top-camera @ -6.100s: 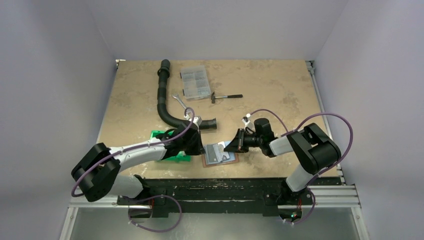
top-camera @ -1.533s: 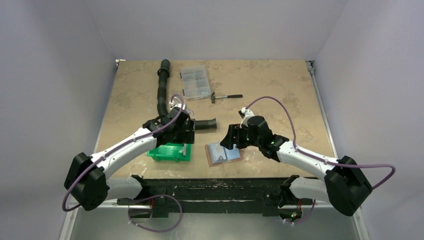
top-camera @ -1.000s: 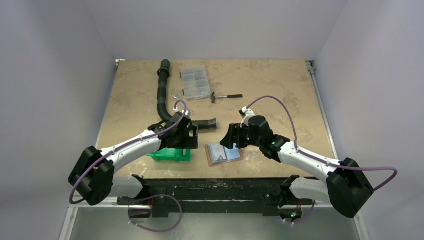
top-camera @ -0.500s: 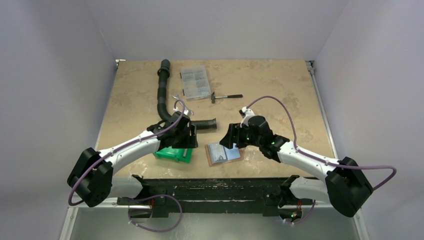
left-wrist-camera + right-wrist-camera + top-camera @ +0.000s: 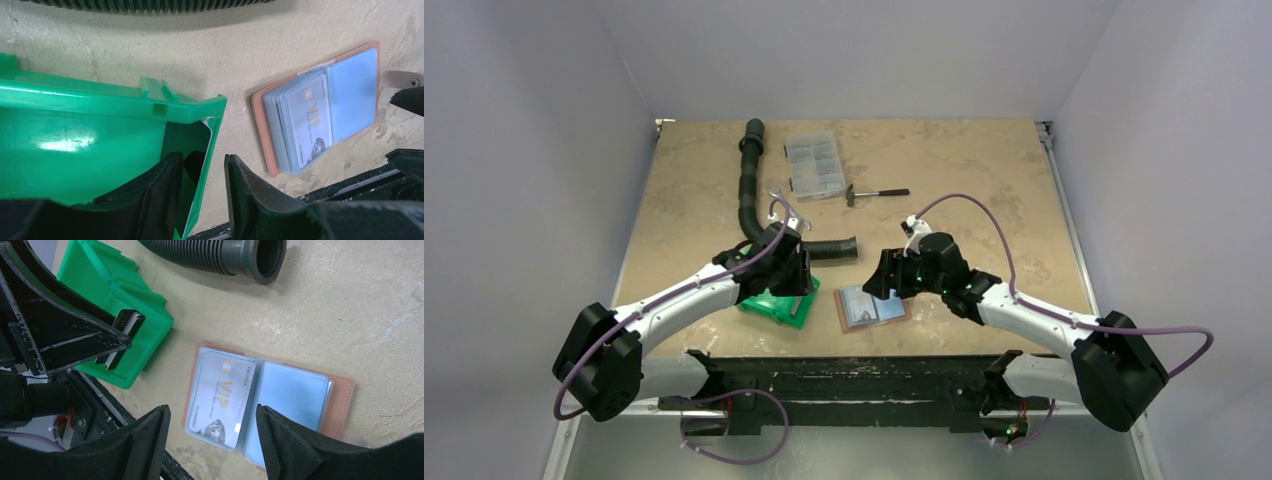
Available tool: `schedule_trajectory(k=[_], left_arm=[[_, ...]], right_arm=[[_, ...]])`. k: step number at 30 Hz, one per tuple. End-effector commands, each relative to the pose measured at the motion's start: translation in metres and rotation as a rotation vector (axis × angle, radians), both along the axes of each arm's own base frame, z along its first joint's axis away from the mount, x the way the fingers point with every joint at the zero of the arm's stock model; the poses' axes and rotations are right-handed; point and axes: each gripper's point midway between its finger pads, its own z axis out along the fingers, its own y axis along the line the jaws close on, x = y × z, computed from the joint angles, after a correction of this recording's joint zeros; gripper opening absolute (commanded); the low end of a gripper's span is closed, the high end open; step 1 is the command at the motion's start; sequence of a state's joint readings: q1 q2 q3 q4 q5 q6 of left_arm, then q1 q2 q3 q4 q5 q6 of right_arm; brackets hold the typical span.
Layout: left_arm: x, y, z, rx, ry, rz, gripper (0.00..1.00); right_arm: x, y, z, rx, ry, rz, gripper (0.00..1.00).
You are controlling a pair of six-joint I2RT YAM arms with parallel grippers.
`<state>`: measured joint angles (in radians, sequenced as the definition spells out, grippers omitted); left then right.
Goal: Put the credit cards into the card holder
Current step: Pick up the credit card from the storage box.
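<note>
Two changes are evident over the last second. First, the left gripper [image 5: 202,162] has narrowed its jaws from nearly full width to roughly a third. They now straddle the end wall of the green plastic open-topped bin [image 5: 100,97], one finger inside the bin and one outside. Between those fingers, against the inner face of the wall, stands a thin stack of dark plastic credit cards [image 5: 123,322] with white edges. The pads do not clamp it yet, because the jaws are still closing. Second, the bin has turned and slid slightly toward the right gripper, which suggests that the closing fingers are pushing on its wall. The right gripper [image 5: 210,440] has not moved: its jaws stand wide and empty, directly above the reddish-brown folding card holder with grey-blue clear sleeves [image 5: 295,390]. The holder lies open and flat on the beige table, near the left gripper's outer finger on its right side. One silver VIP-printed card [image 5: 222,397] already sits in a sleeve. The step in hand is judged to be extraction of the next card from the bin. The grasp risks capturing the bin wall or several cards together, so confirm separation before lifting.
</note>
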<state>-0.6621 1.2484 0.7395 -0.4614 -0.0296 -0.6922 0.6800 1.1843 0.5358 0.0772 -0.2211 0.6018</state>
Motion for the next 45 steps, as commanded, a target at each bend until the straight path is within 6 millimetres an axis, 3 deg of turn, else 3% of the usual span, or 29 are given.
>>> schedule_trajectory(k=[1, 19, 20, 25, 28, 36, 40, 45], left_arm=[[0.005, -0.001, 0.009, -0.009, -0.026, -0.002, 0.38], [0.014, 0.013, 0.028, 0.069, -0.081, 0.015, 0.15], [0.014, 0.013, 0.027, 0.068, -0.08, 0.012, 0.2], [0.013, 0.008, 0.023, 0.052, -0.073, -0.01, 0.67], [0.01, 0.001, 0.013, 0.032, -0.043, -0.034, 0.81], [-0.002, -0.011, -0.012, -0.012, 0.041, -0.082, 0.84], [-0.003, -0.014, -0.01, -0.026, 0.043, -0.091, 0.82], [-0.003, -0.017, 0.0, -0.042, 0.036, -0.103, 0.7]], right_arm=[[0.002, 0.004, 0.004, 0.026, -0.016, 0.007, 0.72], [0.001, 0.008, -0.002, 0.032, 0.005, 0.02, 0.71], [0.001, 0.008, -0.001, 0.032, 0.005, 0.021, 0.71], [0.001, 0.008, -0.002, 0.032, 0.005, 0.021, 0.71], [0.001, 0.007, -0.002, 0.031, 0.006, 0.02, 0.71], [0.0, 0.007, -0.001, 0.034, 0.006, 0.019, 0.71], [0.0, 0.008, -0.001, 0.037, 0.004, 0.02, 0.71], [0.0, 0.008, -0.002, 0.035, 0.008, 0.022, 0.71]])
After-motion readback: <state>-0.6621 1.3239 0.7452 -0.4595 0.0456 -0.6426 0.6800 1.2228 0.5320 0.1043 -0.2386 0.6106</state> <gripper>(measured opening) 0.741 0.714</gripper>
